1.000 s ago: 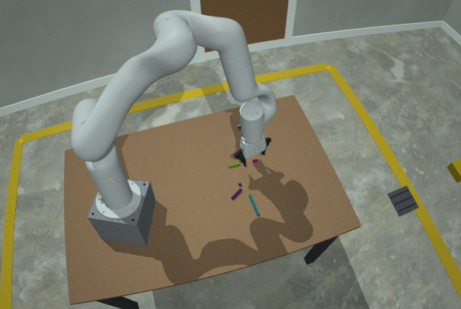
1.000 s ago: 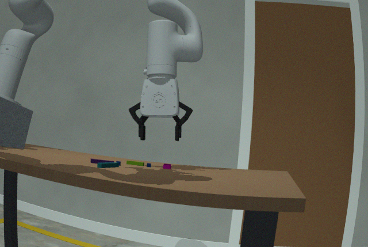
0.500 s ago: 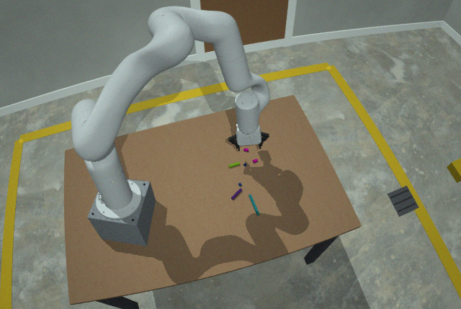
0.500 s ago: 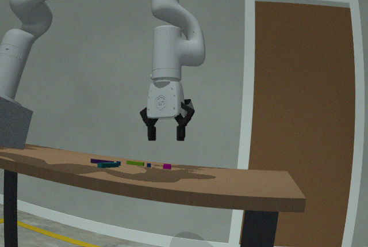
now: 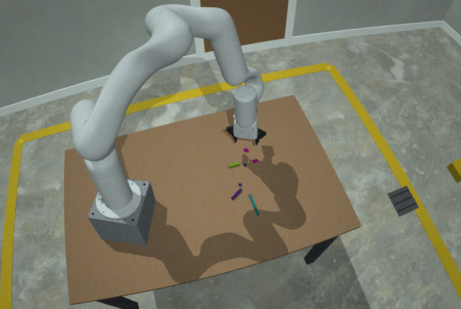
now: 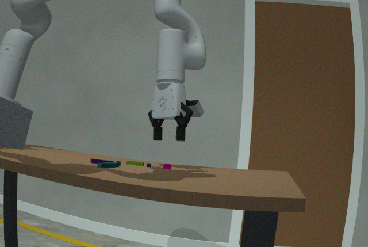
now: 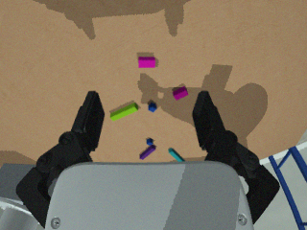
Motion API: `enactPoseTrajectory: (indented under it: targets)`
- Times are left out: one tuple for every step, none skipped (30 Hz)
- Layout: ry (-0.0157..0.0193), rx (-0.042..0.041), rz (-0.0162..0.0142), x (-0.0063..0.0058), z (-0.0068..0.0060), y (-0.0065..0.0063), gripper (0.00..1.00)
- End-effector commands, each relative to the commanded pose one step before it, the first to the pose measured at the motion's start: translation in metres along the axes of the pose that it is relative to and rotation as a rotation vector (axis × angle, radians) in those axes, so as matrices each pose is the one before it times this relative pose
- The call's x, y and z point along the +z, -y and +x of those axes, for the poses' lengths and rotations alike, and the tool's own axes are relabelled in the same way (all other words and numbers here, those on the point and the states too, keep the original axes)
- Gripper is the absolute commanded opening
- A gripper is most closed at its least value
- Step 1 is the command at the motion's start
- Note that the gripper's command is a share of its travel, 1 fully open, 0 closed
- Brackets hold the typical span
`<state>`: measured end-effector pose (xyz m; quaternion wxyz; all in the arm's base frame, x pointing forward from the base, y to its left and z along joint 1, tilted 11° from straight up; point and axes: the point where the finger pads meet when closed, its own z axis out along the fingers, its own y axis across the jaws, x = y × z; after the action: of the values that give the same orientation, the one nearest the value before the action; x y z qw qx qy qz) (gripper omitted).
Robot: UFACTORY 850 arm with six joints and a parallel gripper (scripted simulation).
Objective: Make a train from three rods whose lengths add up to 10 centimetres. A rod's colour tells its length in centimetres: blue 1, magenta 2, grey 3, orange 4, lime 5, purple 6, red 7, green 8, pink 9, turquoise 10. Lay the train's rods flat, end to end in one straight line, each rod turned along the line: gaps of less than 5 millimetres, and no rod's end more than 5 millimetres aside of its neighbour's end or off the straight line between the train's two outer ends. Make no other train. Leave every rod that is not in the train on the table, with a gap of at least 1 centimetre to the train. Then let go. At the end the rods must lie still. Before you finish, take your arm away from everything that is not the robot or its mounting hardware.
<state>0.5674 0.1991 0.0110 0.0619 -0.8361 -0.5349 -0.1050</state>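
Observation:
My gripper (image 5: 245, 143) (image 6: 169, 140) (image 7: 148, 102) is open and empty, high above the table, past the magenta rods. One magenta rod (image 5: 245, 150) (image 7: 147, 62) lies nearest it; another magenta rod (image 5: 255, 160) (image 7: 180, 93) lies turned a little. Only one magenta shape (image 6: 167, 166) shows in the exterior view. A blue rod (image 5: 245, 165) (image 6: 148, 164) (image 7: 153, 106) lies beside the lime rod (image 5: 234, 165) (image 6: 135, 163) (image 7: 124, 111), apart from it. Another blue rod (image 5: 240, 184) (image 6: 118, 162) (image 7: 150, 141) lies near one end of the purple rod (image 5: 236, 194) (image 6: 100, 160) (image 7: 148, 152). The turquoise rod (image 5: 253, 204) (image 6: 108, 164) (image 7: 176, 155) lies apart.
All rods lie on the brown table (image 5: 178, 171) (image 6: 237, 181). The arm's grey base block (image 5: 124, 229) (image 6: 13, 125) stands at the table's left side in the top view. The arm's shadow falls across the table near the magenta and turquoise rods.

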Motion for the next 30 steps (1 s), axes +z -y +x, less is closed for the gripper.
enactPoseTrajectory:
  targets:
    - [0.05175, 0.01550, 0.03015, -0.00083, 0.00230, -0.00007, 1.00]
    - [0.00000, 0.00000, 0.00000, 0.00000, 0.00000, 0.00000, 0.36]
    - [0.00000, 0.00000, 0.00000, 0.00000, 0.00000, 0.00000, 0.36]
    - [0.00000, 0.00000, 0.00000, 0.00000, 0.00000, 0.00000, 0.36]
    - [0.00000, 0.00000, 0.00000, 0.00000, 0.00000, 0.00000, 0.36]
    - [0.00000, 0.00000, 0.00000, 0.00000, 0.00000, 0.00000, 0.36]
    - [0.00000, 0.00000, 0.00000, 0.00000, 0.00000, 0.00000, 0.36]
    - [0.00000, 0.00000, 0.00000, 0.00000, 0.00000, 0.00000, 0.36]
    - [0.00000, 0.00000, 0.00000, 0.00000, 0.00000, 0.00000, 0.36]
    - [0.00000, 0.00000, 0.00000, 0.00000, 0.00000, 0.00000, 0.36]
    - [0.00000, 0.00000, 0.00000, 0.00000, 0.00000, 0.00000, 0.36]
    - [0.00000, 0.00000, 0.00000, 0.00000, 0.00000, 0.00000, 0.36]
    - [0.00000, 0.00000, 0.00000, 0.00000, 0.00000, 0.00000, 0.36]
    - [0.00000, 0.00000, 0.00000, 0.00000, 0.00000, 0.00000, 0.36]
    - [0.00000, 0.00000, 0.00000, 0.00000, 0.00000, 0.00000, 0.36]
    - [0.00000, 0.00000, 0.00000, 0.00000, 0.00000, 0.00000, 0.36]
    - [0.00000, 0.00000, 0.00000, 0.00000, 0.00000, 0.00000, 0.36]
    - [0.00000, 0.00000, 0.00000, 0.00000, 0.00000, 0.00000, 0.36]
    - [0.00000, 0.00000, 0.00000, 0.00000, 0.00000, 0.00000, 0.36]
    - [0.00000, 0.00000, 0.00000, 0.00000, 0.00000, 0.00000, 0.36]
    - [0.00000, 0.00000, 0.00000, 0.00000, 0.00000, 0.00000, 0.36]
    - [0.00000, 0.00000, 0.00000, 0.00000, 0.00000, 0.00000, 0.36]
    - [0.00000, 0.00000, 0.00000, 0.00000, 0.00000, 0.00000, 0.36]
    - [0.00000, 0.00000, 0.00000, 0.00000, 0.00000, 0.00000, 0.36]
    - [0.00000, 0.00000, 0.00000, 0.00000, 0.00000, 0.00000, 0.36]
    - [0.00000, 0.00000, 0.00000, 0.00000, 0.00000, 0.00000, 0.36]
    - [0.00000, 0.00000, 0.00000, 0.00000, 0.00000, 0.00000, 0.36]
    - [0.00000, 0.00000, 0.00000, 0.00000, 0.00000, 0.00000, 0.36]
    - [0.00000, 0.00000, 0.00000, 0.00000, 0.00000, 0.00000, 0.36]
    - [0.00000, 0.00000, 0.00000, 0.00000, 0.00000, 0.00000, 0.36]
